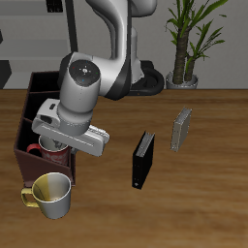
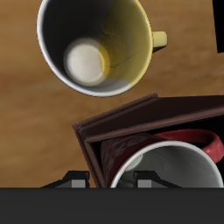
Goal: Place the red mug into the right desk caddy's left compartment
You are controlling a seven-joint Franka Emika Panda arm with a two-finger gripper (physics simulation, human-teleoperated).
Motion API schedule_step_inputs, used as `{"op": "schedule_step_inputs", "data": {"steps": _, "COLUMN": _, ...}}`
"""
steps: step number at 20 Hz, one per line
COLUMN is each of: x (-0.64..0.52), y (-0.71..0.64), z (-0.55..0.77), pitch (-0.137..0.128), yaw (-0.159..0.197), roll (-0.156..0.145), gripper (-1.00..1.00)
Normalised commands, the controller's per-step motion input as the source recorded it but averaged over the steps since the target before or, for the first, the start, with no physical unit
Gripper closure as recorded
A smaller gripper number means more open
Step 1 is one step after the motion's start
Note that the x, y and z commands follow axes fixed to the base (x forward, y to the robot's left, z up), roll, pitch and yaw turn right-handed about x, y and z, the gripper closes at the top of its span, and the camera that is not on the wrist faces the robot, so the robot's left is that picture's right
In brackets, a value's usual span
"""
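The red mug (image 1: 41,151) stands upright inside the right desk caddy (image 1: 27,108), in the end compartment nearest the table's front edge. In the wrist view its light grey inside (image 2: 179,171) and red handle show within the caddy's dark wall (image 2: 118,122). My gripper (image 1: 58,143) hangs straight over the mug. In the wrist view the gripper (image 2: 112,182) is open, with one finger inside the mug's rim and one outside it, and a clear gap around the wall.
A white-grey mug (image 1: 51,194) with a yellow handle stands just in front of the caddy; it also shows in the wrist view (image 2: 92,44). A small black upright box (image 1: 143,160) and a grey box (image 1: 181,129) stand mid-table. A potted plant (image 1: 184,44) is at the back.
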Motion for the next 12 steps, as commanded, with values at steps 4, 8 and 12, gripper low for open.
{"op": "schedule_step_inputs", "data": {"steps": 4, "x": -0.07, "y": 0.15, "z": 0.3, "pitch": -0.022, "yaw": 0.008, "roll": 0.012, "gripper": -1.0}}
{"op": "schedule_step_inputs", "data": {"steps": 8, "x": -0.04, "y": 0.06, "z": 0.15, "pitch": -0.013, "yaw": 0.007, "roll": -0.002, "gripper": -1.0}}
{"op": "schedule_step_inputs", "data": {"steps": 12, "x": -0.21, "y": 0.52, "z": 0.68, "pitch": -0.085, "yaw": -0.009, "roll": 0.066, "gripper": -1.0}}
